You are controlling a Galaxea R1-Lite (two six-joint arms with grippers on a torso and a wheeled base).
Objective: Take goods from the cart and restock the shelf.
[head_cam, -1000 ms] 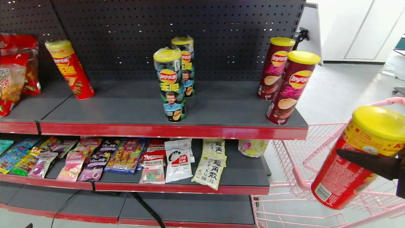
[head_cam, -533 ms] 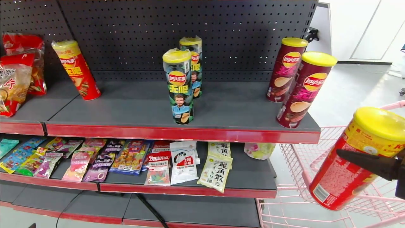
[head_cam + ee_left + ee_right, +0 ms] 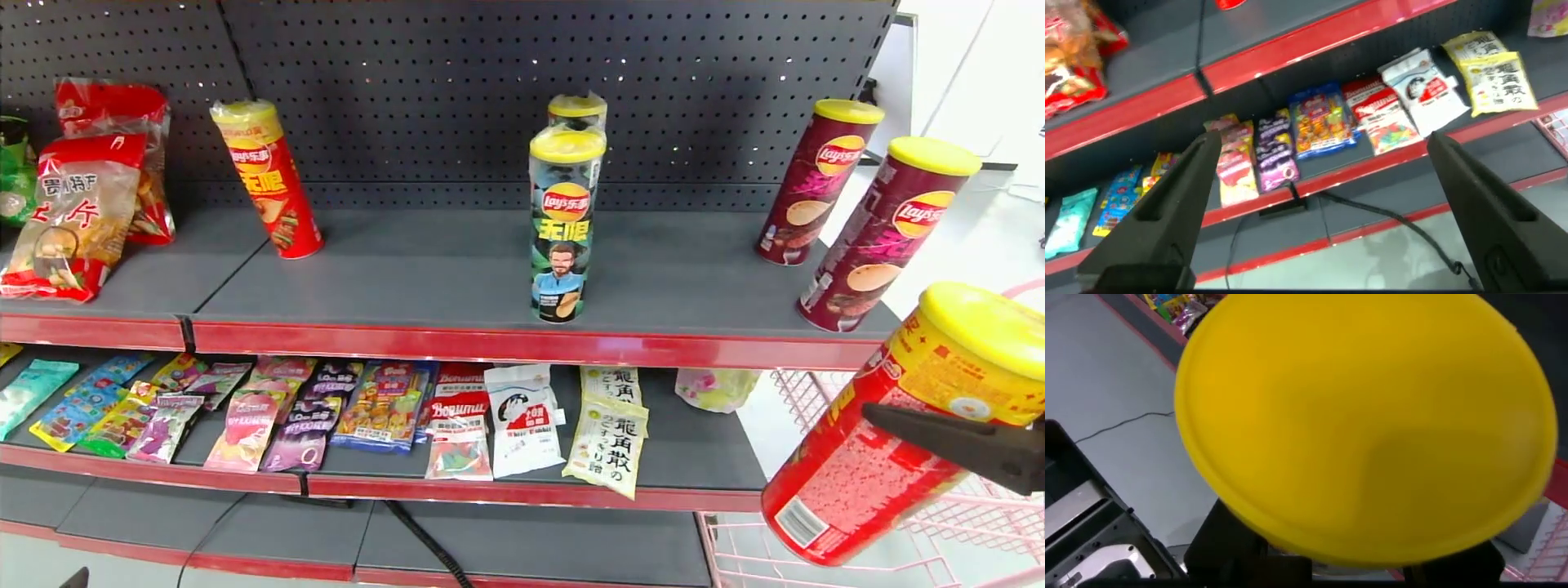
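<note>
A red chip can [image 3: 849,482] with a yellow lid hangs tilted at the lower right of the head view, in front of the pink cart [image 3: 735,559]. My right gripper [image 3: 898,425] is shut on it, one black finger [image 3: 955,437] lying across its side. The can's yellow lid [image 3: 1372,425] faces the right wrist camera. The upper shelf [image 3: 424,282] is to the can's left and higher. In the left wrist view my left gripper [image 3: 1323,220] stands open with nothing in it, low before the snack-packet shelf [image 3: 1315,188].
On the upper shelf stand a red can [image 3: 268,180], two blue-green cans [image 3: 563,229] and two maroon cans [image 3: 886,237] at the right end. Red snack bags [image 3: 77,212] lie at the left. Bare shelf shows between the cans. A black cable [image 3: 424,543] runs below.
The head camera has swung, so the shelf and its goods sit further right in the picture. The held can stays in my right gripper at the lower right, a little more tilted.
</note>
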